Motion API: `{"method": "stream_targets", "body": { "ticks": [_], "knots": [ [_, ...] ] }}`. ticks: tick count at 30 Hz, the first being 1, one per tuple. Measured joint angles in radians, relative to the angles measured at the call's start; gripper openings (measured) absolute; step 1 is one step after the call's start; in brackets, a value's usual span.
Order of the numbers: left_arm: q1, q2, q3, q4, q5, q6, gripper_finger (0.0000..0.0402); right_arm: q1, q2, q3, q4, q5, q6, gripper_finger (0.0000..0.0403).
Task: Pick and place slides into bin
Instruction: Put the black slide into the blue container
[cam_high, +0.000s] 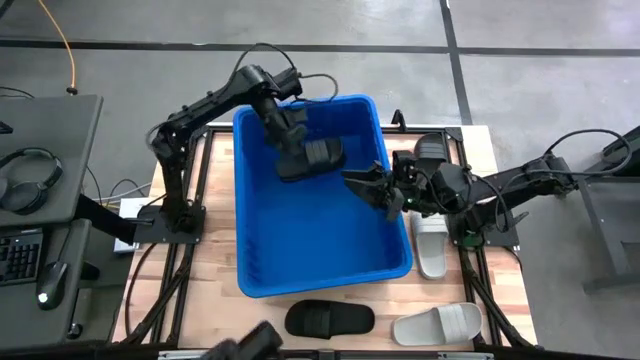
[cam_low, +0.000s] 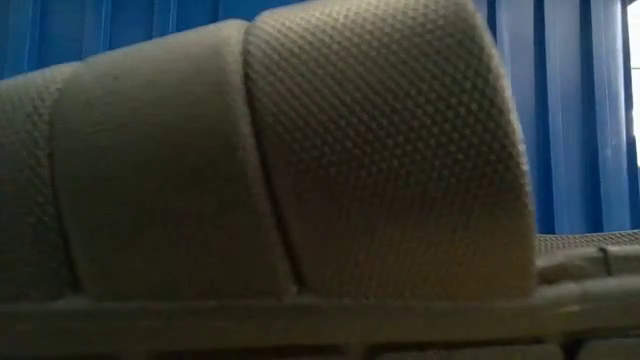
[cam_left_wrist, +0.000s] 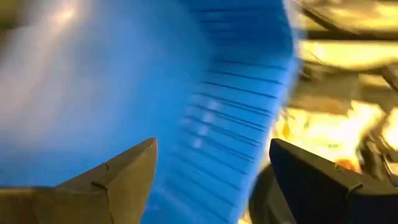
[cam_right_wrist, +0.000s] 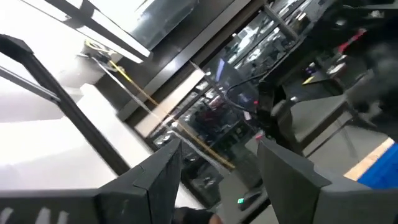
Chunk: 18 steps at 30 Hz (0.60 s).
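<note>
The blue bin (cam_high: 300, 240) stands in the middle of the table. A black slide (cam_high: 318, 156) lies inside it near its far end. Just beside that slide, over the bin, my left gripper (cam_high: 288, 150) is open; its wrist view shows only the bin's ribbed wall (cam_left_wrist: 224, 118) between the fingers (cam_left_wrist: 211, 146). My right gripper (cam_high: 368, 188) hovers over the bin's right rim, open and empty (cam_right_wrist: 217, 143), pointing up at the room. A grey slide (cam_high: 432, 246) lies right of the bin. A black slide (cam_high: 330, 319) and a grey slide (cam_high: 438, 323) lie at the near edge.
The low view is filled by a grey slide (cam_low: 280, 160) close to the camera, with the bin's blue wall (cam_low: 580, 110) behind it. Left of the table stands a desk with headphones (cam_high: 28, 178) and a keyboard. Bare wood (cam_high: 215, 300) shows near the bin's left corner.
</note>
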<state>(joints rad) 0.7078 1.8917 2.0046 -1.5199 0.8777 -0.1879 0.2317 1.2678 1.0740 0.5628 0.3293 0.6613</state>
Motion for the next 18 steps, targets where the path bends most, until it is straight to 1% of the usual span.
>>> {"method": "stream_targets", "body": {
  "ticks": [3,5,7,9,12,14,16,18],
  "knots": [
    [-0.066,-0.041,0.033,0.061,0.012,-0.044,0.0301,-0.010,0.000,0.000,-0.016,-0.008,0.042,0.0201],
    [-0.106,-0.073,0.045,0.132,0.011,-0.057,0.0301,-0.010,0.000,0.000,-0.028,0.010,0.069,0.0201],
    [-0.146,-0.116,0.048,0.220,-0.020,-0.074,0.0301,-0.009,0.000,0.000,-0.069,0.028,0.116,0.0201],
    [-0.179,-0.158,0.048,0.307,-0.057,-0.136,0.0301,-0.009,0.000,0.000,-0.114,0.042,0.149,0.0201],
    [-0.223,-0.209,0.048,0.422,-0.125,-0.224,0.0301,-0.009,0.000,0.000,-0.160,0.098,0.191,0.0201],
    [-0.256,-0.237,0.048,0.491,-0.160,-0.234,0.0301,-0.002,0.000,0.000,-0.180,0.137,0.193,0.0201],
    [-0.281,-0.264,0.048,0.542,-0.170,-0.239,0.0301,0.003,0.000,0.000,-0.177,0.173,0.173,0.0201],
    [-0.303,-0.286,0.048,0.575,-0.201,-0.265,0.0301,0.005,0.000,0.000,-0.178,0.202,0.167,0.0201]
  ]
}}
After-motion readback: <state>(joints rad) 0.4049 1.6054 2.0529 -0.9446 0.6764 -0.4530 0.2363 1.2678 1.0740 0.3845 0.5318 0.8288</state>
